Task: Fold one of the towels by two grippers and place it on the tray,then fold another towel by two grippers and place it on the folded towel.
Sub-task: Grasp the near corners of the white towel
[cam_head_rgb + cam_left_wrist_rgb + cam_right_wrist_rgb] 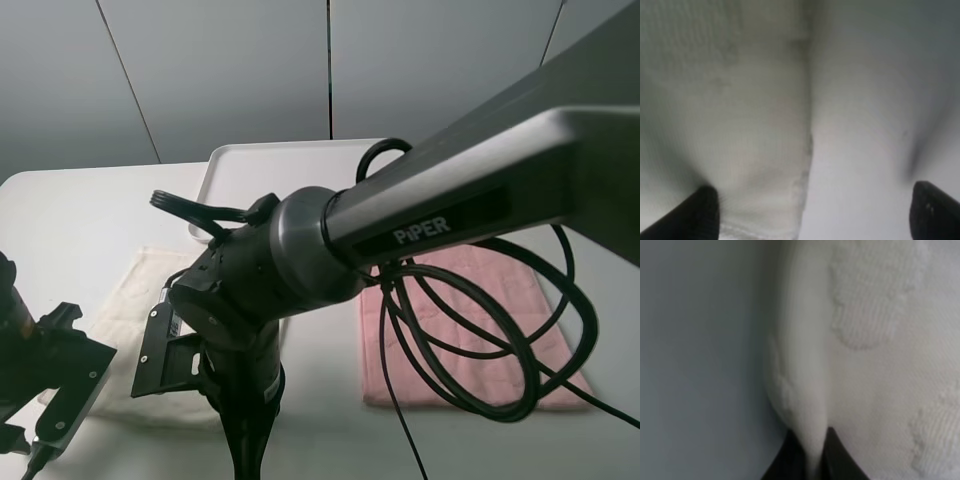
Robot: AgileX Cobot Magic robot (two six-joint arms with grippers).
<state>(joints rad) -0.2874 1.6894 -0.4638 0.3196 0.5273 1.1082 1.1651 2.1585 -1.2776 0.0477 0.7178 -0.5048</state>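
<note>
The right gripper (808,455) is clenching a raised ridge of the cream towel (880,365). The left gripper (815,212) is gaping wide over that towel's edge on the table (875,100). The tray (250,165) is sitting behind the 2 towels, the pink towel (500,290) lying flat. The right arm (480,190) is showing "PiPER".

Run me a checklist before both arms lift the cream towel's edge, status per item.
1. Right gripper clamped on the cream towel: ok, a ridge of cloth sits pinched between its shut fingertips.
2. Left gripper clamped on the same towel: not ok, its jaws stand wide open with the towel's edge lying between the fingers.
3. Tray ready to receive: cannot tell, the right arm hides much of it.
4. Pink towel out of the way: ok, it lies flat and apart from the cream one.
</note>
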